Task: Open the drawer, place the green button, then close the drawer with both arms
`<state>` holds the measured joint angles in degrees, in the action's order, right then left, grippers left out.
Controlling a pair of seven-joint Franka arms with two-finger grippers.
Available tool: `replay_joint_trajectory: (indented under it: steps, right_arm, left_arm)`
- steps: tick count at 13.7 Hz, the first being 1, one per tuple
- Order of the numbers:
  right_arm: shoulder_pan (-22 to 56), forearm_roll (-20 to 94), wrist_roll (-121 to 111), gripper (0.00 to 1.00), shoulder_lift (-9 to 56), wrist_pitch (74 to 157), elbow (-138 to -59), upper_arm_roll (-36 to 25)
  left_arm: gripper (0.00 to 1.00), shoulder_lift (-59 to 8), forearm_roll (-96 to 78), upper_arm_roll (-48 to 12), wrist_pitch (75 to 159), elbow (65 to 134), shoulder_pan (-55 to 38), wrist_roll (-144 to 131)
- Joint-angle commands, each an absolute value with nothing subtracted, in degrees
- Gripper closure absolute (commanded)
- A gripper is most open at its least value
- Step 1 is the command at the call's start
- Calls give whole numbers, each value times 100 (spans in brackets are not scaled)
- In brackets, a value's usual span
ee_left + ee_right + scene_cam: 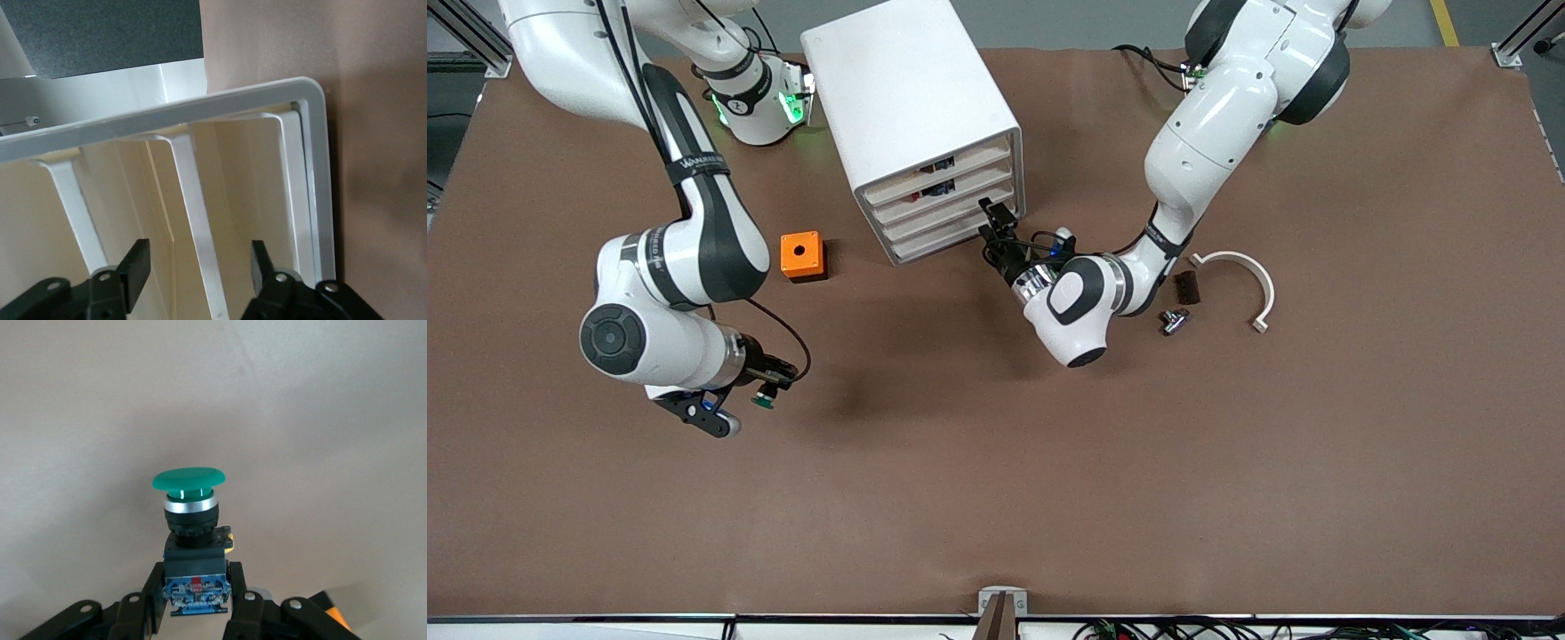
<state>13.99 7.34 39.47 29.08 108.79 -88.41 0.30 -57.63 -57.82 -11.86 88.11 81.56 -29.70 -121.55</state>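
The white cabinet point(911, 98) stands near the robots' side of the table, its four drawers all pushed in. My left gripper point(996, 216) is open at the front of the third drawer point(938, 220), at the drawer's end toward the left arm. In the left wrist view my left gripper point(198, 257) has its fingers point(137, 265) on either side of a white ledge of the cabinet front. My right gripper point(775, 384) is shut on the button point(764, 399) and holds it well above the table. In the right wrist view the green cap point(189, 480) points away from my right gripper point(195, 587).
An orange box point(802, 256) sits beside the cabinet toward the right arm's end. A white curved part point(1245, 271), a small dark block point(1185, 286) and a metal piece point(1172, 321) lie by the left arm's wrist.
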Motion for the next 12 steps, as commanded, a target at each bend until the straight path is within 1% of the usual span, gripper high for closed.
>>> replay_joint_trajectory:
  steps: [1,3,4,5,6,7,8,10,11,12]
  right_arm:
    - [1652,817,4419,100,2909,10540,-8570,0]
    - [1696,887,4701,100,2909,10145,-8324,9]
    - [1722,1097,4807,100,2900,10012,-8219,9]
    - [1731,1281,4956,100,2892,9872,-8113,0]
    - [1758,1335,5131,100,2831,9757,-8086,0]
    - [1767,1336,5298,100,2769,9704,-8086,9]
    - [1810,1345,5439,100,2716,9660,-8095,9]
    - [1916,1345,5764,100,2672,9589,-8086,0]
    - [1925,1371,6070,100,2637,9589,-8086,9]
    - [1951,1467,6360,100,2593,9571,-8095,9]
  left_arm:
    - [40,-5818,-5897,-1204,8763,8209,-3102,-12252]
    - [49,-5836,-5897,-1317,8693,8227,-3129,-12252]
    - [54,-5853,-5897,-1336,8675,8235,-3129,-12252]
    - [55,-5854,-5897,-1388,8657,8253,-3129,-12243]
    - [62,-5862,-5897,-1406,8631,8262,-3129,-12252]
    - [71,-5854,-5889,-1415,8631,8270,-3138,-12243]
    - [74,-5854,-5889,-1415,8605,8271,-3138,-12174]
    - [85,-5862,-5880,-1406,8613,8253,-3129,-12164]
    - [89,-5862,-5897,-1406,8622,8244,-3094,-12173]
    - [91,-5862,-5897,-1398,8622,8253,-3068,-12173]
